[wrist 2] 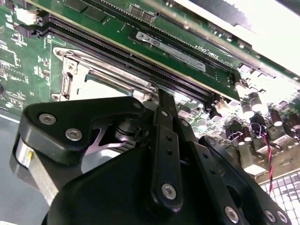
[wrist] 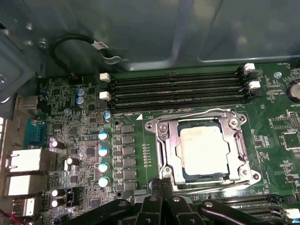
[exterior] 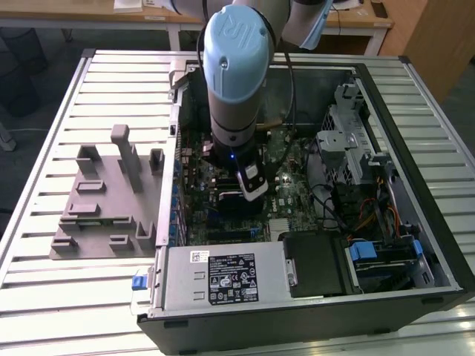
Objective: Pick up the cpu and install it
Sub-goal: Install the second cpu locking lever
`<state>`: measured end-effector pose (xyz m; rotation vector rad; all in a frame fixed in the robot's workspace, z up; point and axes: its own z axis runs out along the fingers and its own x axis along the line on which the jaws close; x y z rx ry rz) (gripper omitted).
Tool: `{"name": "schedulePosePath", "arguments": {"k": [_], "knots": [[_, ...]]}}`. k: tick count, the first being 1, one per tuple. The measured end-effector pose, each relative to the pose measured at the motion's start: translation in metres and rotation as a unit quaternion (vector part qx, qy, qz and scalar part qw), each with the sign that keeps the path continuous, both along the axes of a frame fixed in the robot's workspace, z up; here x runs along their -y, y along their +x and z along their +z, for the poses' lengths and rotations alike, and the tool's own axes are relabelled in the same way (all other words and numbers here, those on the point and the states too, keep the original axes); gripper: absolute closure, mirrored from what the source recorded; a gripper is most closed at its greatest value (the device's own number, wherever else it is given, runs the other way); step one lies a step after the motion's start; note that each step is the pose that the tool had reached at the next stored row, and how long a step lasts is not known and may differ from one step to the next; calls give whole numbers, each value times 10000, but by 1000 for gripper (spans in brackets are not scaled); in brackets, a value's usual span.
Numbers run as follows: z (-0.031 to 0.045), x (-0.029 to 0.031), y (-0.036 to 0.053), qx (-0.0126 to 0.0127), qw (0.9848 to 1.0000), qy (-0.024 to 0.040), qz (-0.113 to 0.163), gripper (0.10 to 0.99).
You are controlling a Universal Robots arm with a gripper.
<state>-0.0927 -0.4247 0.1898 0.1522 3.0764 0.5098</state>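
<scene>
The hand (wrist: pixel 161 187) hovers low over the motherboard (wrist: pixel 84 140) inside the open computer case (exterior: pixel 415 148), just beside the socket (wrist: pixel 202 150); it is clenched. The cpu (wrist: pixel 204 147) lies seated in the socket's metal frame.

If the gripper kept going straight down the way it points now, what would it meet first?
Probably the corner of the socket's metal frame on the motherboard; the gripper hangs just above it. The gap is hard to judge.
</scene>
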Motion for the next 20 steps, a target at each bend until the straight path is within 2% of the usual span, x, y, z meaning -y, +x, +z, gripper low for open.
{"name": "schedulePosePath", "arguments": {"k": [10, 14, 20], "knots": [[-24, -1, -1, 0, 10000, 20, 0, 980], [42, -1, -1, 3, 10000, 21, 0, 980], [184, -1, 0, 29, 10000, 21, 0, 980]]}}
